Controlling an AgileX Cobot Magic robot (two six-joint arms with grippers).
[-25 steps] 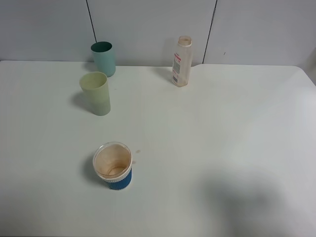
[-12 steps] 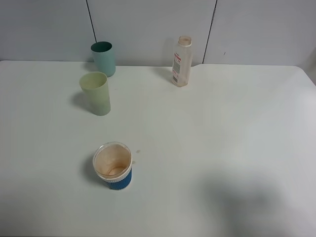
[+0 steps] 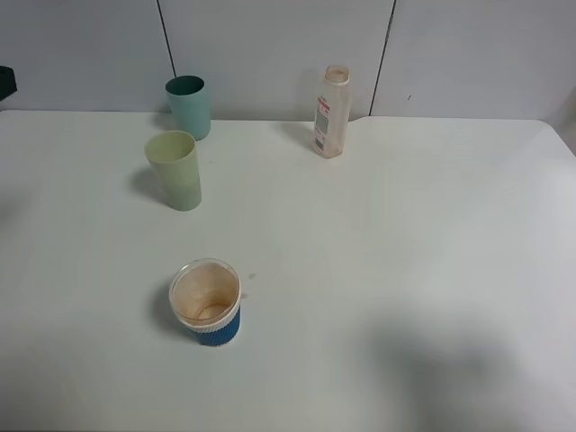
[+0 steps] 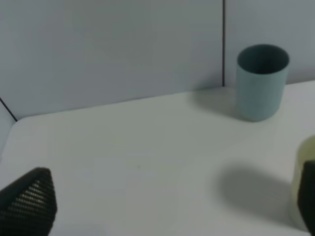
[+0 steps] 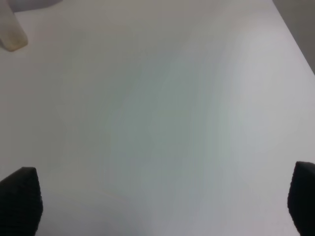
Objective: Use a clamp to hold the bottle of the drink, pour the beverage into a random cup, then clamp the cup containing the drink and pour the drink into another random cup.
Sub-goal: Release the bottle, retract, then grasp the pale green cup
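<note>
Left gripper (image 4: 165, 209) and right gripper (image 5: 160, 204) spread wide, empty, clear capless bottle (image 3: 331, 112), white-and-red label, upright

Table (image 3: 405, 252): a white, matt top that fills most of the scene. Its far edge runs straight along the wall, and its far right corner is rounded.
Wall (image 3: 270, 45): plain pale grey-blue panels, standing upright right behind the table's far edge.
Seams (image 3: 385, 54): two thin dark joints split the wall into three panels, one far left and one right of centre. Both lean slightly.
Light: soft and even, from above, with no hard glare.
Shadow (image 3: 441, 360): a broad dim patch on the tabletop, near right.
</note>
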